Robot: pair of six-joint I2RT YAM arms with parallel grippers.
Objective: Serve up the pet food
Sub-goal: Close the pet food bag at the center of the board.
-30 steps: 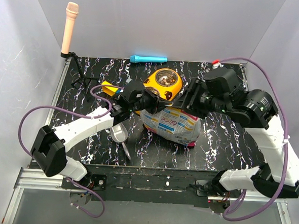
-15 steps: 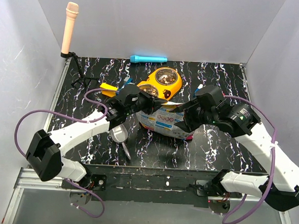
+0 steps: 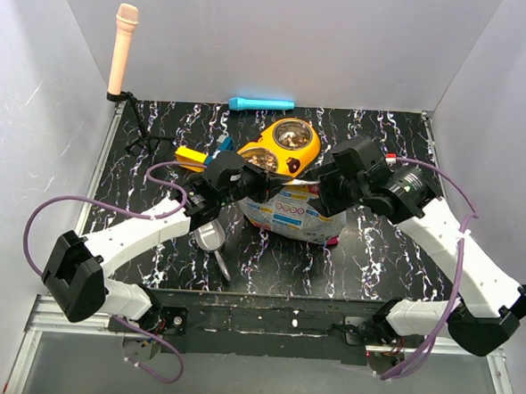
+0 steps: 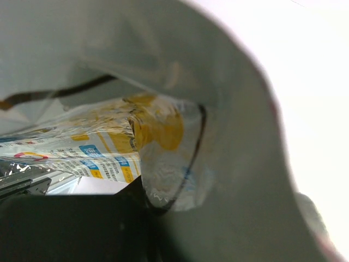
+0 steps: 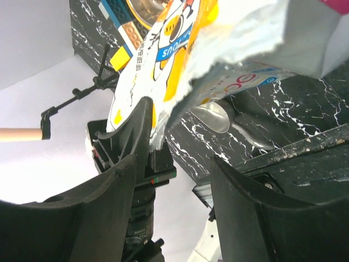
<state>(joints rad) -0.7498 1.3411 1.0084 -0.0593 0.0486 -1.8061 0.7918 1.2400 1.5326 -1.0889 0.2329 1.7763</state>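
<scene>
Pet food (image 3: 292, 136): brown kibble in both wells of the yellow double bowl (image 3: 312, 154), far-centre on the black marbled table (image 3: 376, 249). The foil bag (image 3: 293, 215) lies just in front of the bowl. Its top edge is up against the bowl's near rim, but touching or only overlapping in view, can't tell. The left gripper (image 3: 250, 185) is clamped tight on the bag's upper left edge. Its wrist view shows nothing but close-up foil and print, with no kibble discernible there. The right gripper (image 5: 180, 131) is at the bag's upper right corner with fingers part open. The torn bag edge hangs ahead between them, not pinched. A metal scoop (image 3: 210, 238) lies on the table left of the bag, just nearer than the left gripper. A microphone (image 3: 123, 46) stands on a stand at the far-left corner. A blue tool (image 3: 262, 103) lies at the far edge.
</scene>
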